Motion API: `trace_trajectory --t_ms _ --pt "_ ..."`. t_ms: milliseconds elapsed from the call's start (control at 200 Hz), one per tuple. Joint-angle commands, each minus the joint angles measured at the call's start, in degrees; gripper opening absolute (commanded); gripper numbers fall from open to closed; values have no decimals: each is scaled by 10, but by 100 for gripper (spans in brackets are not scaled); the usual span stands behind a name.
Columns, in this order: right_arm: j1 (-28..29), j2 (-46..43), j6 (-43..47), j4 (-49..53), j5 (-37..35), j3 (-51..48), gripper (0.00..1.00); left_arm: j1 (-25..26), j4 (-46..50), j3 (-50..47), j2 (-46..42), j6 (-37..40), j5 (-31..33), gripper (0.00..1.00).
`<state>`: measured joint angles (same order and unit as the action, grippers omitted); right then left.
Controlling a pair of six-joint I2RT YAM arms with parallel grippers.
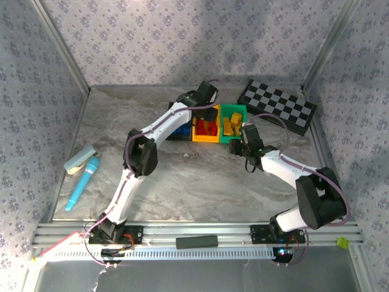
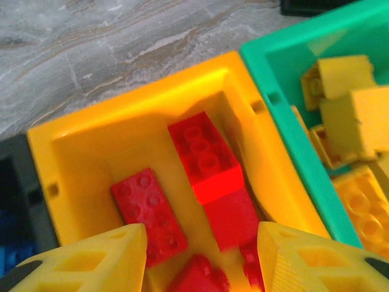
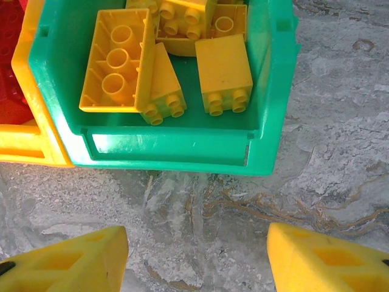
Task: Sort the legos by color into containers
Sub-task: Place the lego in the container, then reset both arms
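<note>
The three joined containers stand at the table's far middle: black (image 1: 178,131), yellow-orange (image 1: 205,129) and green (image 1: 233,122). My left gripper (image 2: 200,263) hangs open over the yellow-orange bin (image 2: 140,97), its fingers apart above several red legos (image 2: 206,159) lying inside; nothing is pinched between them. The green bin (image 3: 170,149) holds several yellow legos (image 3: 225,70). Blue legos (image 1: 180,129) lie in the black bin. My right gripper (image 3: 197,261) stands open over bare table just in front of the green bin, holding nothing.
A black-and-white checkerboard (image 1: 276,106) lies at the back right. A light blue marker (image 1: 82,182) and a grey block (image 1: 81,159) rest at the left edge. A dark bar (image 1: 196,241) sits on the front rail. Patterned walls enclose the table.
</note>
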<state>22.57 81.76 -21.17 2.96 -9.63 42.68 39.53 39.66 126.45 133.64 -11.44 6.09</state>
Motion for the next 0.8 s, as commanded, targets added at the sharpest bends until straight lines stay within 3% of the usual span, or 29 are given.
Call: trace_trajectory --t_ms 0,205,470,720,795 --pt "-8 -18 -4 3 -9 -2 63 9 -118 -121 -127 -11 14 51" --pt "-14 -51 -6 -8 -20 -23 63 8 -270 -411 -314 -24 74 51" --pt "-18 -98 -21 -32 -21 -60 64 -18 -330 -683 -531 -41 204 48" --pt "-13 -80 -29 -49 -5 -66 64 -164 -334 -869 -730 -133 225 48" --pt "-11 -71 -28 -47 -4 -58 64 -210 -342 -907 -771 -141 234 54"
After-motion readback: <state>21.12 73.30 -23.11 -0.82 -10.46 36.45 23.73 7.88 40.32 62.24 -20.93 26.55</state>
